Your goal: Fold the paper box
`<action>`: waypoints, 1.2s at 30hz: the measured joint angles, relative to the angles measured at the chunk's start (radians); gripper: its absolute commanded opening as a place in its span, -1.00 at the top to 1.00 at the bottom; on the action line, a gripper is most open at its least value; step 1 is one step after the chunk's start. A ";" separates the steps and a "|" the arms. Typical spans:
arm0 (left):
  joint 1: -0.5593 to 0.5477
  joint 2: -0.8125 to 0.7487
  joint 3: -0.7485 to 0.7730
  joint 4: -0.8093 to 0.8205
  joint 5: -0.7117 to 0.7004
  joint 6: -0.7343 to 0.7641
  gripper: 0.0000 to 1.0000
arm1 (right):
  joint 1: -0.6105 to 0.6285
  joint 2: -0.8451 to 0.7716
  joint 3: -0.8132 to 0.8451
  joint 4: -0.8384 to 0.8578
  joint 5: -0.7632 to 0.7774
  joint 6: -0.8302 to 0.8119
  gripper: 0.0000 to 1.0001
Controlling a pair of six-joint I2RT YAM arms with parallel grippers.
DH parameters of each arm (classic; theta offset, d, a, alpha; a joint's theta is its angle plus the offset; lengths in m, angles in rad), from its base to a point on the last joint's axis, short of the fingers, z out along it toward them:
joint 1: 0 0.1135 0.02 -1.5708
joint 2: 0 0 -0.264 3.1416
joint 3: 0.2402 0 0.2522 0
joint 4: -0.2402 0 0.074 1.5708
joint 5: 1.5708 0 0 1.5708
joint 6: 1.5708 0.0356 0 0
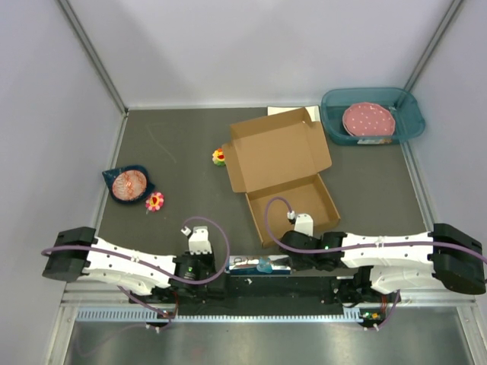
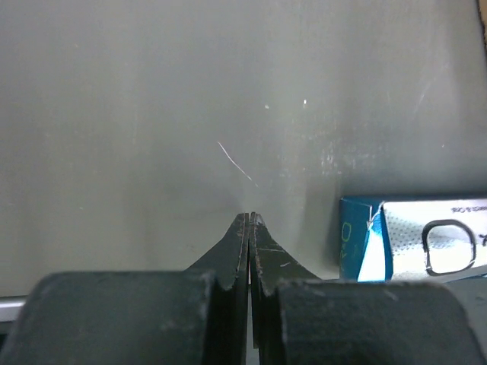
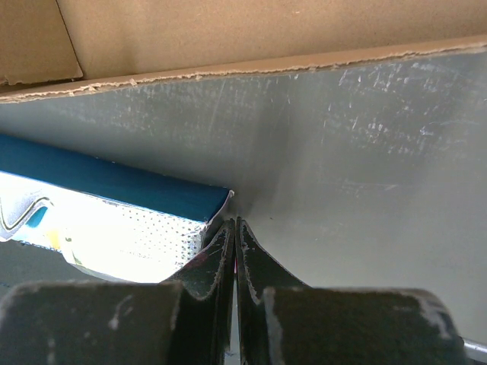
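The paper box (image 1: 281,171) is brown cardboard lying in the middle of the table, its lid flap spread flat at the back and its shallow tray part nearest the arms. The tray's near wall (image 3: 251,34) runs across the top of the right wrist view. My right gripper (image 3: 233,222) is shut and empty, low over the table just in front of that wall (image 1: 298,242), its tips beside the corner of a blue and white carton (image 3: 114,205). Left of the carton (image 2: 415,247), my left gripper (image 2: 251,217) hangs shut and empty over bare table (image 1: 198,257).
The blue and white carton (image 1: 259,265) lies between the two wrists at the near edge. A teal tray (image 1: 411,114) with a pink dotted plate (image 1: 369,120) sits back right. A dark blue dish (image 1: 131,184) and two small flower toys (image 1: 155,201) (image 1: 219,157) lie left.
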 measured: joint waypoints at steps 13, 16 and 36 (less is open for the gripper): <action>0.001 -0.053 -0.066 0.332 -0.003 0.214 1.00 | 0.002 0.020 0.000 0.018 -0.002 -0.004 1.00; 0.002 -0.019 -0.064 0.354 -0.006 0.245 1.00 | 0.002 0.024 0.000 0.019 -0.002 -0.010 1.00; 0.002 -0.143 -0.065 0.092 -0.054 -0.008 1.00 | 0.005 -0.257 0.236 -0.031 0.021 -0.208 1.00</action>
